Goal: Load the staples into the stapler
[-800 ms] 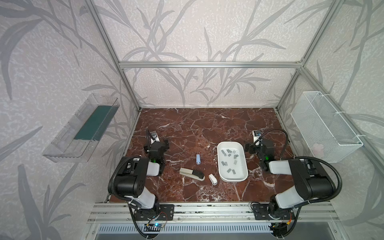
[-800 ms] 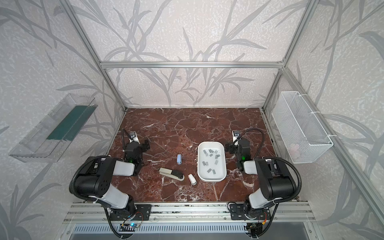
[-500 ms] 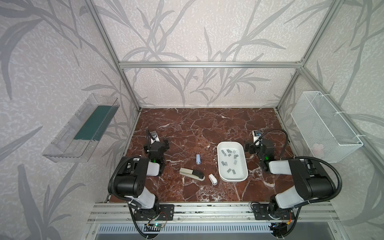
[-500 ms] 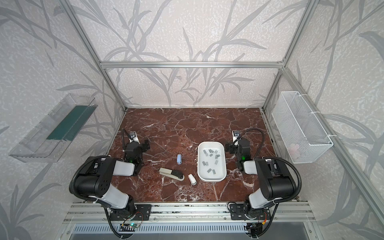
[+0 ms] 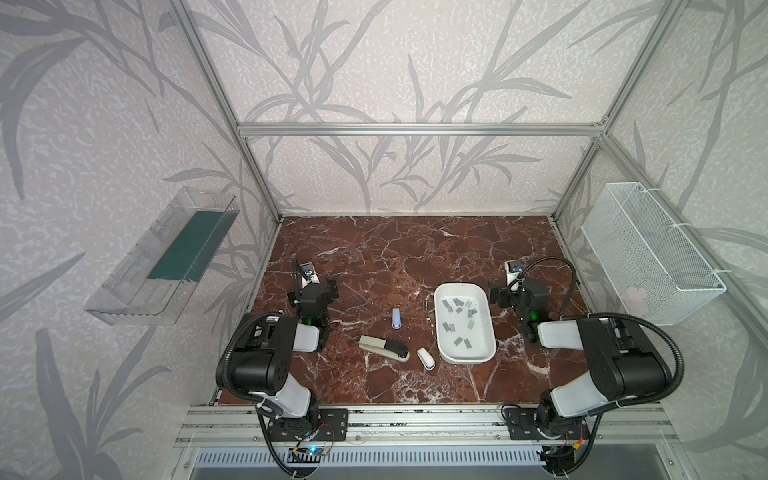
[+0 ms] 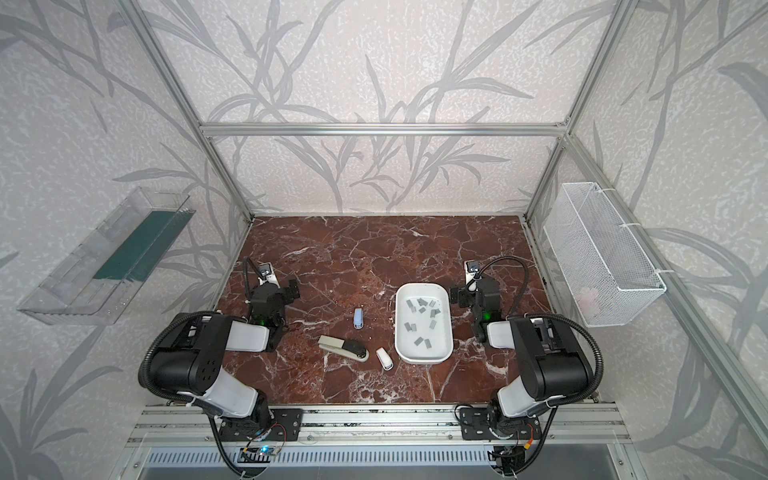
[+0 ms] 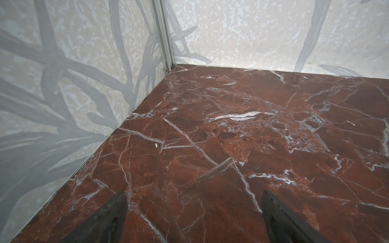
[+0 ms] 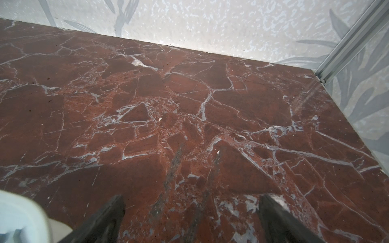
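Staples (image 5: 462, 342) are all lying loose in the white tray (image 5: 478, 351), just right of the stapler (image 5: 384, 347) on the tabletop (image 5: 395, 249). Left fingers (image 7: 109, 216) and right fingers (image 8: 105, 218) are spread wide with nothing in them, out at the sides. The tiny blue thing (image 5: 397, 318) nearby is maybe another stapler, too small to tell.

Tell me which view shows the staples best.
The top views: both show the staples scattered loose in the white tray, unobstructed though small. The right wrist view catches only a blurred corner of that tray; the left wrist view shows only the bare marble table.
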Controlling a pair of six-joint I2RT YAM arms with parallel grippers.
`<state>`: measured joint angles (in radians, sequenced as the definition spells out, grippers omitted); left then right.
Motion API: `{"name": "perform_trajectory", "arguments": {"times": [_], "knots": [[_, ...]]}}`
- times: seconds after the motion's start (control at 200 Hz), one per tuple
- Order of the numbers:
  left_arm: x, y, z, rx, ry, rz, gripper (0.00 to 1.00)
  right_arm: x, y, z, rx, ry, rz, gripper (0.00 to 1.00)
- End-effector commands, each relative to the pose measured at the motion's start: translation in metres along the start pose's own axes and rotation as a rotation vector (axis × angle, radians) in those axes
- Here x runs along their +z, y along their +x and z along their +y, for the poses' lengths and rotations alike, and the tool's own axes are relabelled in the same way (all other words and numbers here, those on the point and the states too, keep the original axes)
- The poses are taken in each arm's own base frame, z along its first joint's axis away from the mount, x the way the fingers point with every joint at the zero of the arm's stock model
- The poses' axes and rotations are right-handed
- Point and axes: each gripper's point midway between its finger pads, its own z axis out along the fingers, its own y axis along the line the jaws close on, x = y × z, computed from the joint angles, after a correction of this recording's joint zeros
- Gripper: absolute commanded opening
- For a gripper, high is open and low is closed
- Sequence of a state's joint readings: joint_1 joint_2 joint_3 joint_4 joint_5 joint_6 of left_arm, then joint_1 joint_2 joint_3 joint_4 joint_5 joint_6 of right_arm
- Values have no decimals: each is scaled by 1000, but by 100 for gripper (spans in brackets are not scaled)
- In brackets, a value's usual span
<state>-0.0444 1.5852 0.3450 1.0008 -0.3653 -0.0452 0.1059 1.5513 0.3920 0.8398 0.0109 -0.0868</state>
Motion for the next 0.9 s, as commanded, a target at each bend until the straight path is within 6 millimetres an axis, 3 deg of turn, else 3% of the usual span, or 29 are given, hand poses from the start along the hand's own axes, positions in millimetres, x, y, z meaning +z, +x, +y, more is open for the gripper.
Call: {"name": "perform_trajectory", "arguments": {"times": [0.0, 0.525, 0.57, 0.67, 0.785, 0.825, 0.895], "knots": [[2, -10, 3, -18, -16, -23, 99, 1, -11, -2, -1, 12, -26, 99], [2, -10, 3, -18, -16, -23, 99, -1, -13, 1, 1, -23, -40, 99], [2, -9, 3, -17, -16, -22, 99, -13, -22, 3, -12, -32, -114, 99], [2, -10, 3, -18, -15, -22, 100, -59, -45, -10, 10, 62, -284, 99], [2, -9, 3, -17, -14, -21, 99, -93, -65, -19, 268, 67, -200, 99], [3, -10, 3, -17, -14, -21, 99, -105, -71, -16, 365, 41, -137, 99], [2, -9, 3, -17, -14, -21, 100, -124, -103, 4, 365, -102, -188, 99]]}}
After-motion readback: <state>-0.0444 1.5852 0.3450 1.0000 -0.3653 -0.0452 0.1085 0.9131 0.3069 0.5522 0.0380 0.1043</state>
